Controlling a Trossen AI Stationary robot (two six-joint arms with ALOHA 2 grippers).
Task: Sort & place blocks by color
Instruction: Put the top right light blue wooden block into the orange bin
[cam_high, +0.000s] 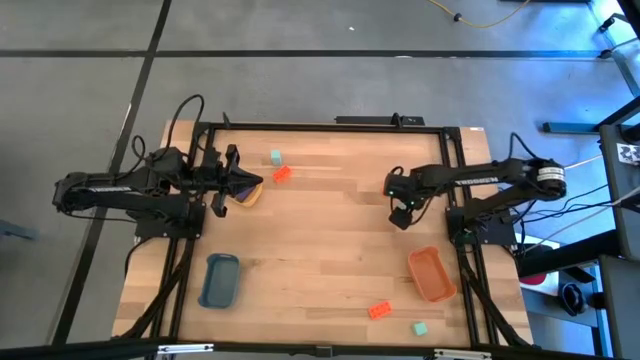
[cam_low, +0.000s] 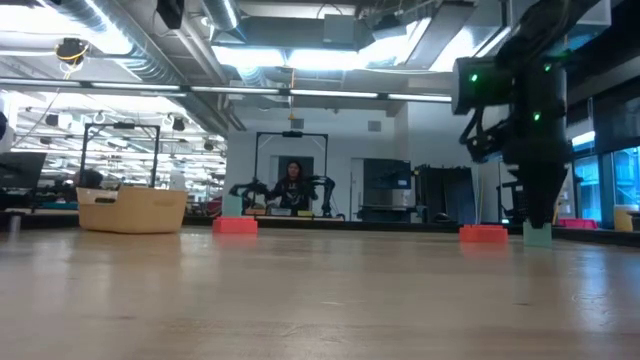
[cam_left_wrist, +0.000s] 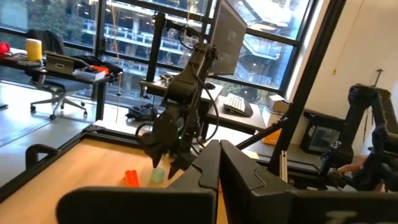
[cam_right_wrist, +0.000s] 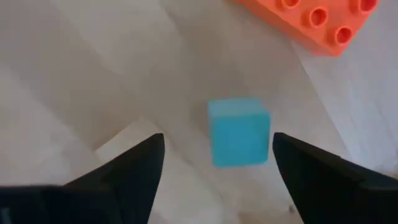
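Right tool (cam_right_wrist: 217, 143) released, fingers either side of teal block (cam_right_wrist: 238, 130) on counter (cam_high: 330, 250), orange brick (cam_right_wrist: 311, 22) near. Left tool (cam_high: 238, 186) clenched, idle. Blue tray (cam_high: 220, 280), orange tray (cam_high: 432, 273) look empty; sorting seems barely begun.

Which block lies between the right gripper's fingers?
The plain mint-teal block, seen in the right wrist view between the open fingers of the right gripper. The orange studded brick lies beyond them, outside the gap.

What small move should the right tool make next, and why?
Probably lower straight down and close on the teal block. The right tool is open, the block lies between its fingers, and the orange brick sits clear to one side.
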